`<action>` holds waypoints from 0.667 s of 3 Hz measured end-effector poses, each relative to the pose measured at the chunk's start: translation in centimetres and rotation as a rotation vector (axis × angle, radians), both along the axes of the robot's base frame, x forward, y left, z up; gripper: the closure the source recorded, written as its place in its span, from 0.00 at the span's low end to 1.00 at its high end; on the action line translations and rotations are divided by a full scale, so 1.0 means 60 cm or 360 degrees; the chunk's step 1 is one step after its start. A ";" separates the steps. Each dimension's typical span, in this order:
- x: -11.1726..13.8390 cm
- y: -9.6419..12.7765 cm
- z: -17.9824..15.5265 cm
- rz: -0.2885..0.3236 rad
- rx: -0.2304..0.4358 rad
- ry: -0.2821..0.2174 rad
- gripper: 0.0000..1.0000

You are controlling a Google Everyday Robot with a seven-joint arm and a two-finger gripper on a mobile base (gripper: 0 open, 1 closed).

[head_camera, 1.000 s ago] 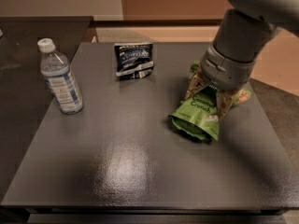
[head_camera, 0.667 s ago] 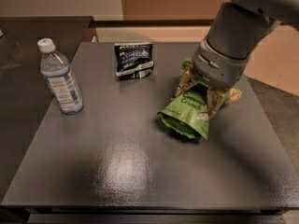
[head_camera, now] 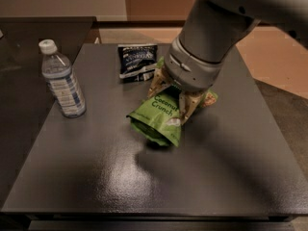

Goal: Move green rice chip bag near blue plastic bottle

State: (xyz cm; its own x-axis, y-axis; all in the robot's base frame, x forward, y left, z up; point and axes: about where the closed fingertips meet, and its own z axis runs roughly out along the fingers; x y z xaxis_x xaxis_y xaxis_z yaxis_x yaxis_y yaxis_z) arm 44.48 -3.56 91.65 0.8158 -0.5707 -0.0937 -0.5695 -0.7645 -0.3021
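The green rice chip bag hangs tilted in the middle of the dark table, lifted a little with its shadow beneath it. My gripper comes down from the upper right and is shut on the bag's upper part, its pale fingers on either side of it. The blue plastic bottle stands upright near the table's left edge, well to the left of the bag and apart from it.
A small dark navy-and-white snack bag stands at the back of the table, just behind and left of my gripper. A lower dark surface lies to the left, beyond the table's edge. Tan floor lies to the right.
My gripper has carried the green bag leftward across the table, from the right side toward the middle, closer to the bottle. The bottle and the navy bag have not moved.
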 end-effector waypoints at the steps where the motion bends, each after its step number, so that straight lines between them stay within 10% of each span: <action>1: -0.009 0.064 -0.009 0.0025 0.0031 -0.0040 1.00; 2: -0.009 0.114 -0.026 0.0056 0.0057 -0.0057 1.00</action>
State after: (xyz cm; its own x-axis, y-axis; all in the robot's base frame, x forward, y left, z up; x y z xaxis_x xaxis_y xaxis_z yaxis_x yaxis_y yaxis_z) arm 43.94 3.29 90.07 0.8384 -0.5385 -0.0838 -0.5309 -0.7722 -0.3491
